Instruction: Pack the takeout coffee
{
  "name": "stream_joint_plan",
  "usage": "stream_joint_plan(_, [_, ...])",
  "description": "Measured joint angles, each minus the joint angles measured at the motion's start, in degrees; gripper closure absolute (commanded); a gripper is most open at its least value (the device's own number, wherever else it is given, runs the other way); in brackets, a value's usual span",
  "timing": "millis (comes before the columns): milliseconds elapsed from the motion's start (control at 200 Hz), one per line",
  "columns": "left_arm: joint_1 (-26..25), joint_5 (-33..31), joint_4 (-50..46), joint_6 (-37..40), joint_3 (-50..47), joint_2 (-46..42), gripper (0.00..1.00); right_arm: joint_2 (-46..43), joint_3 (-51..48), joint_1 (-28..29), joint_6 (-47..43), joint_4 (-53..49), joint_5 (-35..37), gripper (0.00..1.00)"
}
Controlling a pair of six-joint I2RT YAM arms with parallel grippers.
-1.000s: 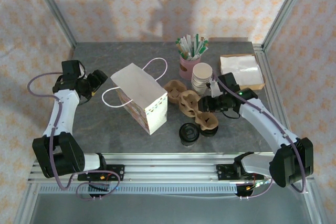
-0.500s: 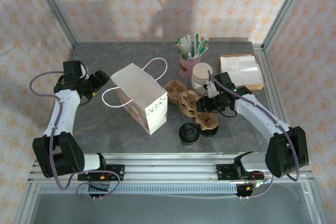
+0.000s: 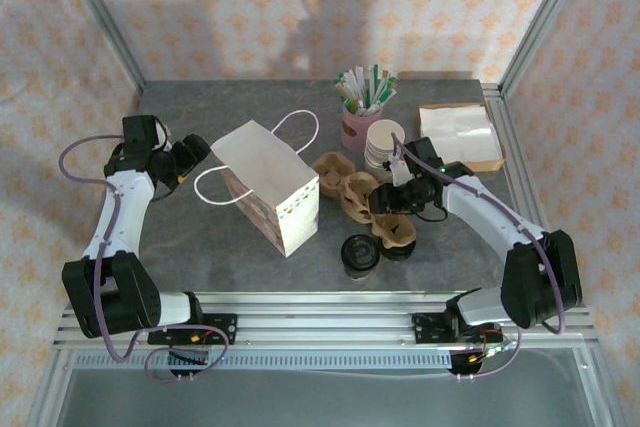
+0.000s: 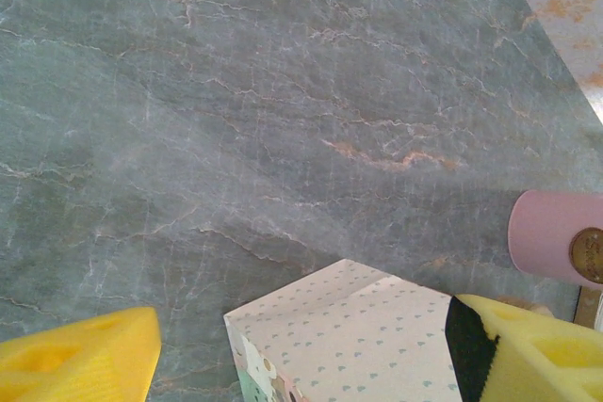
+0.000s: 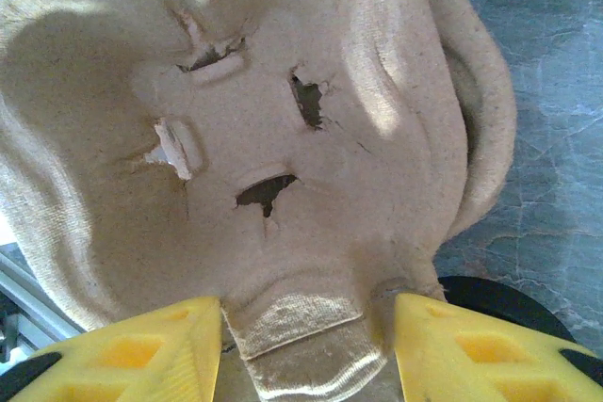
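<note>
- Brown pulp under the right gripper (image 5: 301, 345)? Why there, when the coffee is elsewhere?
- I think it wants the cup carrier (image 3: 352, 195) first. Its yellow fingers (image 5: 122, 350) are apart, one on each side of a tab at the carrier's edge, and they do not press it. So it holds nothing.
- And the takeout coffee (image 3: 359, 253)?
- It stands on the table (image 3: 200, 247), just in front of the carrier, near the front edge, with its black lid up. No gripper touches it. A second black lid (image 3: 401, 249) lies beside it, partly under the carrier.
- The left gripper (image 3: 185, 159)?
- Also spread wide and empty, hovering by one handle of the paper bag (image 3: 265, 185). My guess is that it waits there to steady the bag for loading. Whether the bag's mouth is open, I cannot tell.
- The surface looks slippery.
- Grey stone pattern, smooth, so the light carrier may slide when it is pinched. At the back are a stack of paper cups (image 3: 384, 147), a pink holder (image 3: 358, 129) with sticks, and napkins (image 3: 455, 125). Patterned walls in a metal frame close the cell.
</note>
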Motion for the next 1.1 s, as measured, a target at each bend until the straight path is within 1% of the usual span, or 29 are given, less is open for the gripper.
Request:
stream_joint_plan(370, [0.0,0.17,0.0,0.0,0.0,0.02,0.19,0.74,0.15,0.0,-0.04,0.0,-0.5,0.49])
stream_joint_plan(545, [0.0,0.2,0.0,0.0,0.0,0.02,0.19,1.01,0.26,0.02,-0.07,0.0,-0.96,0.59])
stream_joint_plan(846, [-0.11,0.22,0.0,0.0,0.0,0.02,0.19,0.85,0.66,0.02,-0.04,-0.22,-1.09,0.64])
stream_joint_plan(1101, [-0.11,0.31,0.0,0.0,0.0,0.02,0.19,-2.47,2.23,0.02,0.09,-2.19,1.01,0.65])
